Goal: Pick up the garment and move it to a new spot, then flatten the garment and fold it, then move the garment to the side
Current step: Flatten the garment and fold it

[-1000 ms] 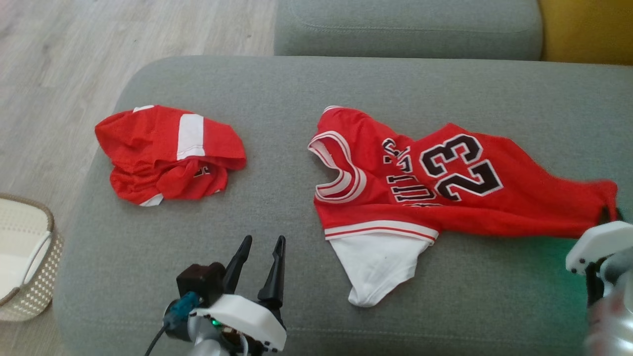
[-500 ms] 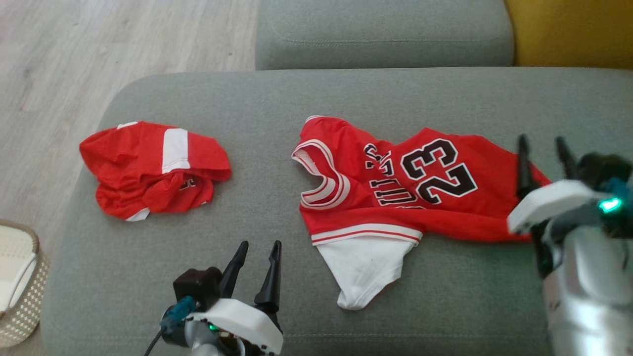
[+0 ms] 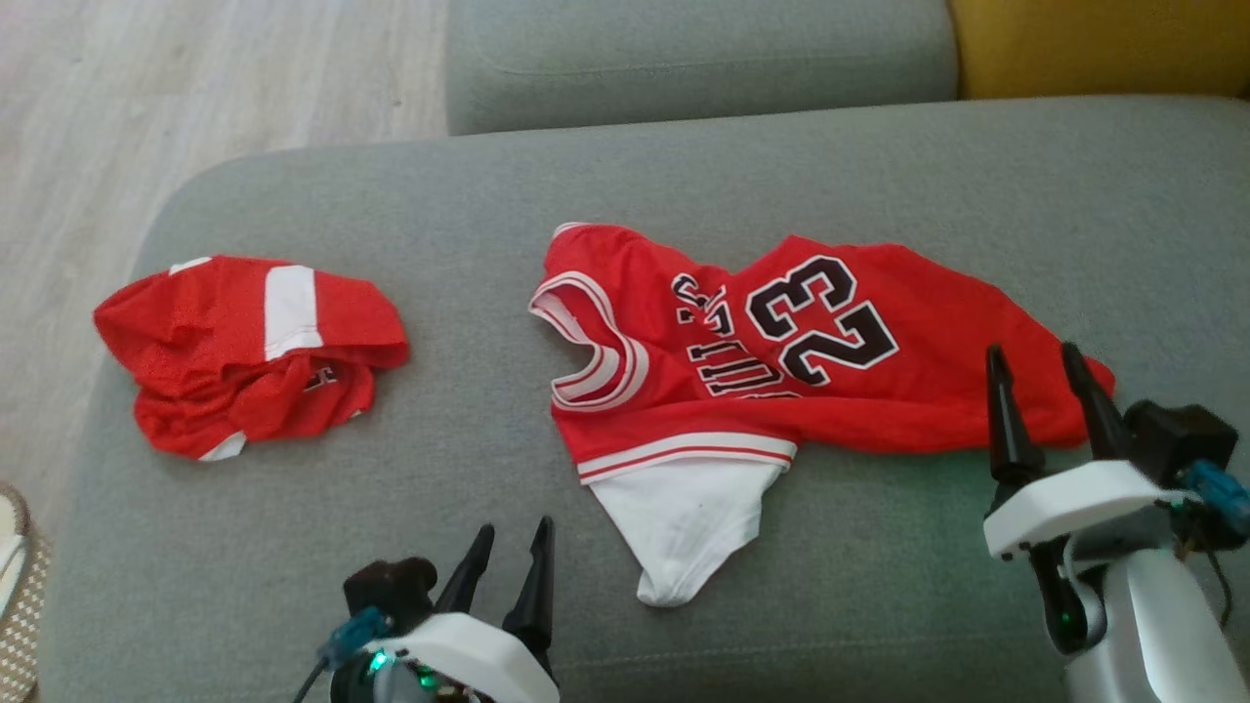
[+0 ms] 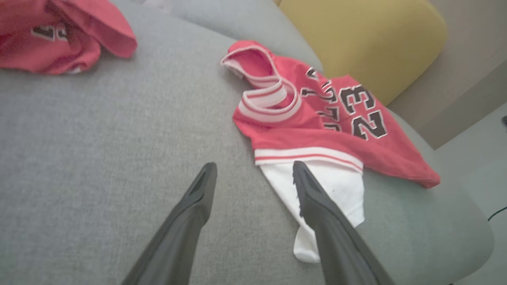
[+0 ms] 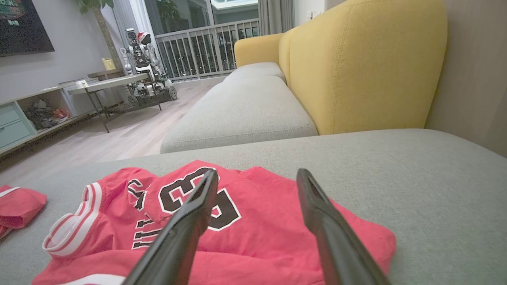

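A broad grey fabric sofa seat takes up most of the head view, with pale wooden floor to its far left and a mustard-yellow padded backrest at the far right corner. The right wrist view looks low along the seat and takes in that backrest as a tall rounded block, a second grey cushion beyond, and a room with a low table and another robot by a railed window

The red basketball jersey with a black 23 lies crumpled on the seat, right of the middle, striped neckline to the left, hem to the right, and a white cloth part spilling toward the near edge. A second rumpled red-and-white garment lies well apart on the seat's left side. The rim of a woven basket shows at the near left

The right gripper has its two dark fingers spread with nothing between them, tips over the jersey's right end; whether they touch the cloth I cannot tell. The left gripper is released too, empty, at the near edge. From above it sits clear to the left of the white part, while its own wrist view lays one finger across that cloth
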